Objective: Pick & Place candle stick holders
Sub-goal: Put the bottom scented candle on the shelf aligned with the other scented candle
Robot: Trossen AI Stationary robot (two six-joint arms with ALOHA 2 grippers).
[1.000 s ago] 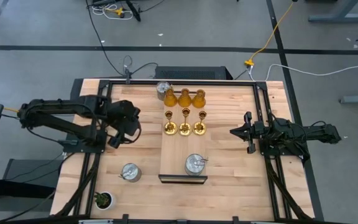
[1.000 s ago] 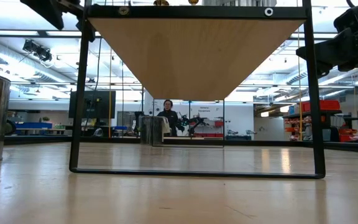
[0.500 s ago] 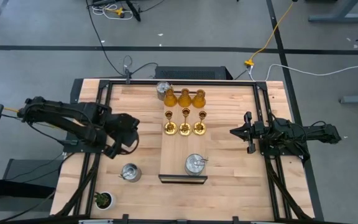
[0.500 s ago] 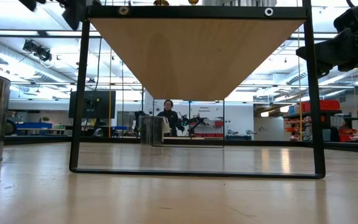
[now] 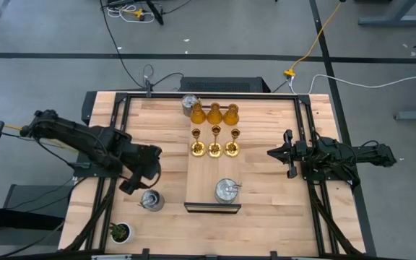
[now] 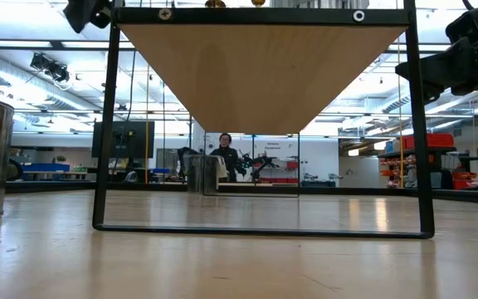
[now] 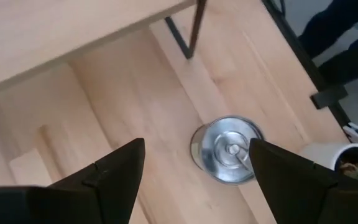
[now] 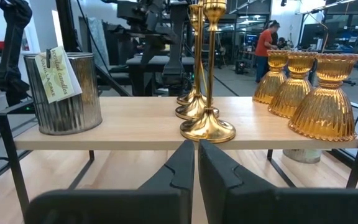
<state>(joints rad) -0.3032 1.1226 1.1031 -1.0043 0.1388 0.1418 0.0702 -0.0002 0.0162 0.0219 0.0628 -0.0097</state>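
Observation:
A squat silver candle stick holder stands on its base on the bare table near the front left. My left gripper hovers open just above and to its far side, touching nothing. On the raised wooden shelf stand three gold holders, three amber holders and another silver holder. A third silver holder stands by the shelf's far left corner. My right gripper waits shut at the table's right, level with the shelf.
A small potted plant stands at the near left corner, close to the silver holder. The shelf's black frame leg rises near my left gripper. A black rail frame runs around the table.
My left gripper has swung toward the table's near edge, from beside the shelf's left side to just over the silver holder on the table. It has stayed open.

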